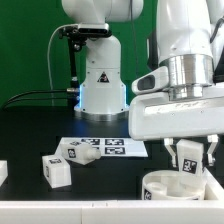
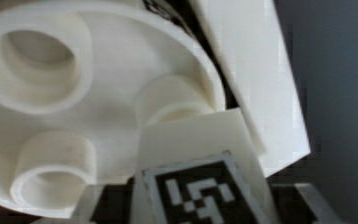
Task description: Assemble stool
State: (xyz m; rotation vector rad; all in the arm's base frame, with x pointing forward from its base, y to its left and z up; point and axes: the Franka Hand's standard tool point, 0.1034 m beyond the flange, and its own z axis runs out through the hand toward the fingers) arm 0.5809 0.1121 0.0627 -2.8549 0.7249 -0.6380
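The round white seat disc lies at the front on the exterior view's right, sockets up; it fills the wrist view. My gripper is shut on a white stool leg with a black-and-white tag and holds it upright with its end set in the seat. In the wrist view the leg sits between my fingers, its end at a socket of the seat. Two more tagged legs lie on the black table at the exterior view's left.
The marker board lies flat in the middle of the table. The robot's white base stands behind it, with black cables to its left. A small white part sits at the left edge.
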